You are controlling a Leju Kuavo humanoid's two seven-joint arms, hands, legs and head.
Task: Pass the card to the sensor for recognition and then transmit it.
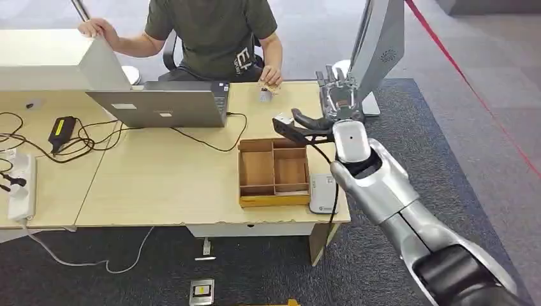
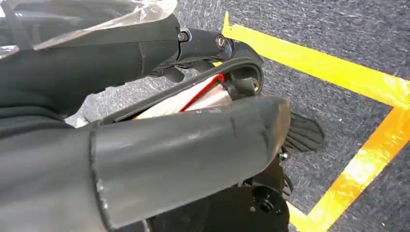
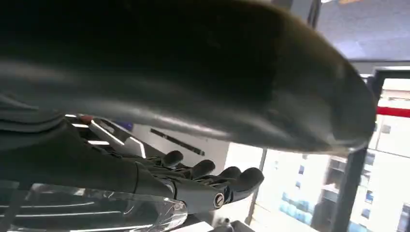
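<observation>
My right hand (image 1: 335, 102) is raised over the desk's far right corner, fingers spread and pointing up, thumb out to the left, and nothing lies in it. The right wrist view shows its dark fingers (image 3: 212, 176) stretched out and bare. Across the desk a person (image 1: 214, 32) pinches a small card (image 1: 266, 94) just above the tabletop, a little left of my hand. The white sensor box (image 1: 323, 194) lies flat at the desk's near right edge. My left hand (image 2: 183, 111) hangs over the carpet, thumb and fingers apart, holding nothing.
A wooden compartment tray (image 1: 273, 199) sits beside the sensor. A grey laptop (image 1: 163, 107), a charger (image 1: 62, 129), cables and a power strip (image 1: 21, 186) lie to the left. A monitor stand (image 1: 376, 48) rises behind my right hand. Yellow tape (image 2: 338, 72) marks the carpet.
</observation>
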